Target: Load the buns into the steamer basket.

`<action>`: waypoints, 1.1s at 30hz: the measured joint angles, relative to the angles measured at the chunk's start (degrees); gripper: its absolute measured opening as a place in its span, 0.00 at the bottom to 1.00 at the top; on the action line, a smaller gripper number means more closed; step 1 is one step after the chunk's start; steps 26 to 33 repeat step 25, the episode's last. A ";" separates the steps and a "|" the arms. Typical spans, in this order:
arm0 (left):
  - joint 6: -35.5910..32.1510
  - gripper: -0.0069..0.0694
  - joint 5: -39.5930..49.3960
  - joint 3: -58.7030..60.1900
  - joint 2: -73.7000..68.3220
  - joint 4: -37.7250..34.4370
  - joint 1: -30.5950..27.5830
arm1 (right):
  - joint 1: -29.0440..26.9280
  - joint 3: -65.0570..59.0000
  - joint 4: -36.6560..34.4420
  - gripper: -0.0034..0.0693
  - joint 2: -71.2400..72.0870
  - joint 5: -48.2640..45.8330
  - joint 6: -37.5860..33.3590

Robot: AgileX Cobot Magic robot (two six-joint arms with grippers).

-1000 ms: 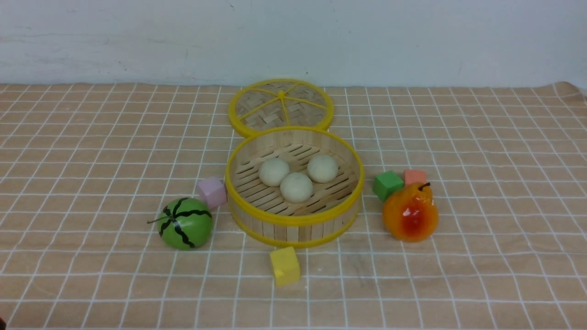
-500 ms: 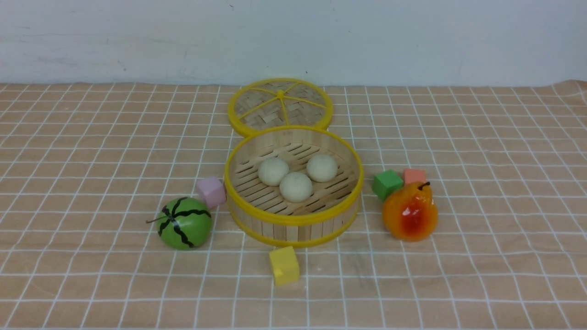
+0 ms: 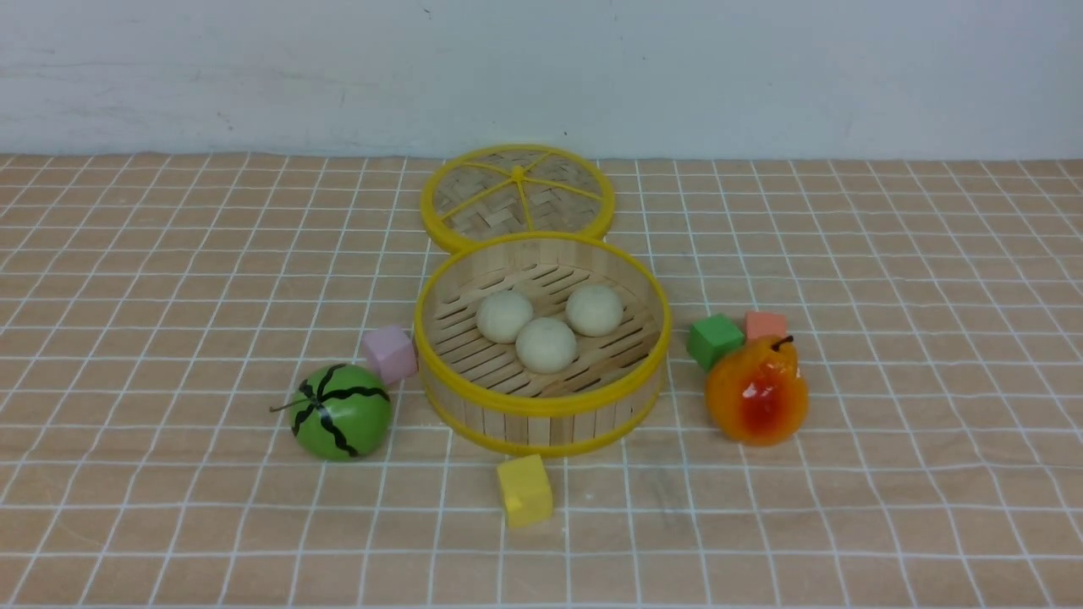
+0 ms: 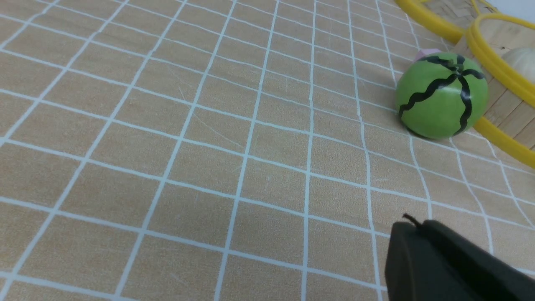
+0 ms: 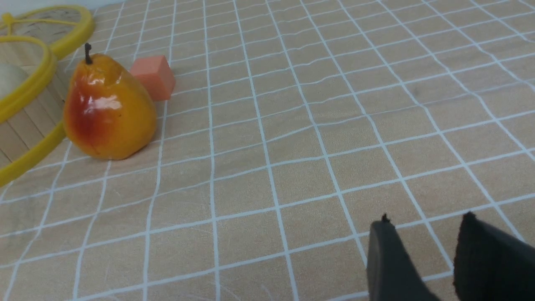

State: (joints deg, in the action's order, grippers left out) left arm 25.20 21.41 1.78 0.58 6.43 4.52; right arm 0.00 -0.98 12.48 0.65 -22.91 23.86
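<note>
Buns (image 3: 546, 343), three of them, lie together on the slatted floor of the steamer basket (image 3: 541, 406), which stands at the middle of the desk (image 3: 169, 254) on its checked orange cloth. Two buns sit side by side toward the back and the third rests just in front, touching or nearly touching both. The flat woven lid (image 3: 517, 196) lies behind the basket, its near edge hidden by the basket's far rim. A pink cube (image 3: 390, 354) sits just beside the basket on the left, with the green watermelon toy (image 3: 341, 412) in front of that cube. A yellow cube (image 3: 525, 490) lies close to the basket's near wall. To the right stand a green cube (image 3: 715, 340), an orange-pink cube (image 3: 766, 325) and a pear (image 3: 756, 392) close together. Neither arm shows in the front view. In the left wrist view the left fingers (image 4: 422, 234) are pressed together, holding nothing, above bare cloth well short of the watermelon. In the right wrist view the right fingers (image 5: 424, 234) stand a little apart with cloth visible between them, empty, well away from the pear
</note>
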 joint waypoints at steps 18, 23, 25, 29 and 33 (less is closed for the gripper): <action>0.00 0.10 -0.05 0.00 0.00 0.00 0.00 | 0.00 0.00 0.00 0.38 0.00 0.00 0.00; 0.00 0.11 -0.05 0.00 0.00 0.00 0.00 | 0.00 0.00 0.00 0.38 0.00 0.00 0.00; 0.00 0.11 -0.05 0.00 0.00 0.00 0.00 | 0.00 0.00 0.00 0.38 0.00 0.00 0.00; 0.00 0.11 -0.05 0.00 0.00 0.00 0.00 | 0.00 0.00 0.00 0.38 0.00 0.00 0.00; 0.00 0.11 -0.05 0.00 0.00 0.00 0.00 | 0.00 0.00 0.00 0.38 0.00 0.00 0.00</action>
